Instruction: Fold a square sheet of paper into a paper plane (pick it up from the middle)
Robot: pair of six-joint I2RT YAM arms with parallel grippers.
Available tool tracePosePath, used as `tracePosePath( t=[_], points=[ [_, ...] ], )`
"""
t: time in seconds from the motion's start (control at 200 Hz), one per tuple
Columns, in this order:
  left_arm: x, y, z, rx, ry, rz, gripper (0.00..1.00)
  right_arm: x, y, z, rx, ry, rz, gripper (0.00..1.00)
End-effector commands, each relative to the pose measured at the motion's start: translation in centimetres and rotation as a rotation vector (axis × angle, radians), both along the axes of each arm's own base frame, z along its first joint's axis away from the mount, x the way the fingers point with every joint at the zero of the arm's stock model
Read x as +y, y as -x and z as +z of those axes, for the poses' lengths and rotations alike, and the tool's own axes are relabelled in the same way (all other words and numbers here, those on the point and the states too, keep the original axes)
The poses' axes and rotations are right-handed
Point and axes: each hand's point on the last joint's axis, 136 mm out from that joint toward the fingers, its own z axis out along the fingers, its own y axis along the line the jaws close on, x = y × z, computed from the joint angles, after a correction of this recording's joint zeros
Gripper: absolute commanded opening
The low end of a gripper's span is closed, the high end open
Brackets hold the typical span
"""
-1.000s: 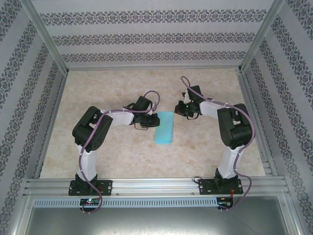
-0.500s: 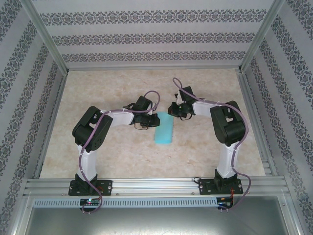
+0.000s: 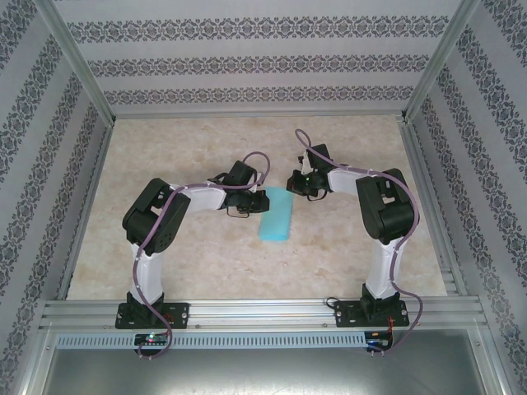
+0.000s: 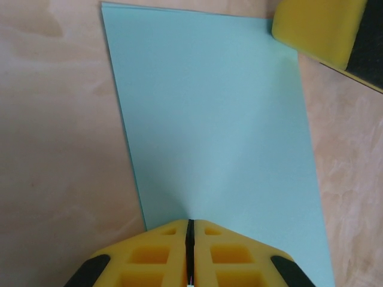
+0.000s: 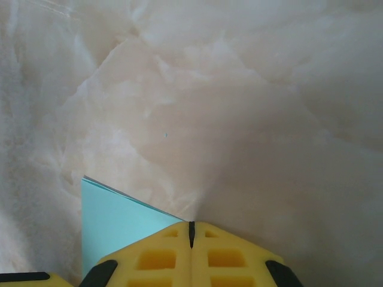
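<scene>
The paper sheet point(image 3: 276, 214) lies flat on the marbled bench point(image 3: 189, 255), about midway between the two arms. It is plain turquoise-blue. It reads as a long, narrow rectangle rather than a square, with its long sides running away from the arm bases and leaning slightly right at the far end. In the left wrist view the paper sheet point(image 4: 215, 119) has a smooth, unmarked top face with straight edges and sharp corners. A thin second line runs along its left edge, suggesting two layers lying one on the other. The right wrist view shows one corner of the paper sheet point(image 5: 114, 224), again with a doubled edge line.

The left hand point(image 3: 254, 201) sits at the sheet's left long side. From its own camera, the left hand point(image 4: 190, 223) has its yellow fingers pressed together with only a hairline between them. The tips lie over the paper just inside its left edge and nothing is held between them.

The right hand point(image 3: 291, 188) is at the sheet's far right corner. The left wrist view shows one of its yellow fingers point(image 4: 314, 27) just beside that corner. Seen from its own wrist, the right hand point(image 5: 191, 227) is likewise fully closed and empty, with its tips over the bench point(image 5: 239, 107) just beside the paper's edge.
</scene>
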Motion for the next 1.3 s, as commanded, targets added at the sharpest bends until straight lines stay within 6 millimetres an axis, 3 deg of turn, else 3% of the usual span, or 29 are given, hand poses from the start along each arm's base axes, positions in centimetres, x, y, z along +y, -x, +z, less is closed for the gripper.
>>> tracePosePath(
  t=[0.0,0.15,0.39,0.47,0.709,0.814,0.904,1.004,1.114,1.294],
  points=[
    [4.8,4.8,-7.4,0.203,-0.261,0.02,0.12,-1.9,0.0,1.1,-0.036,0.072,-0.026,0.0],
    [4.9,4.8,-7.5,0.206,-0.263,0.018,0.12,0.3,1.8,2.6,-0.046,0.005,0.004,0.01],
    [4.8,4.8,-7.6,0.209,-0.262,0.012,0.12,2.7,4.7,0.8,0.017,-0.011,0.072,0.01],
    [4.7,4.8,-7.6,0.209,-0.262,0.011,0.12,2.1,5.3,-0.4,0.047,0.028,0.079,0.01],
    [4.8,4.8,-7.5,0.206,-0.267,0.008,0.12,-2.2,6.8,-2.6,0.104,0.145,0.054,0.01],
    [4.8,4.8,-7.5,0.205,-0.266,0.011,0.12,-3.9,7.3,-2.5,0.107,0.191,0.043,0.01],
    [4.8,4.9,-7.5,0.206,-0.267,0.007,0.12,-4.2,7.6,-1.5,0.088,0.198,0.048,0.01],
    [4.8,4.8,-7.5,0.21,-0.268,0.006,0.11,-3.4,7.5,0.2,0.059,0.155,0.052,0.01],
    [4.8,4.8,-7.5,0.211,-0.268,0.006,0.12,-1.2,7.2,2.3,0.021,0.073,0.063,0.01],
    [4.8,4.9,-7.6,0.214,-0.269,0.004,0.11,2.7,7.6,2.6,0.026,-0.01,0.11,0.01]
  ],
)
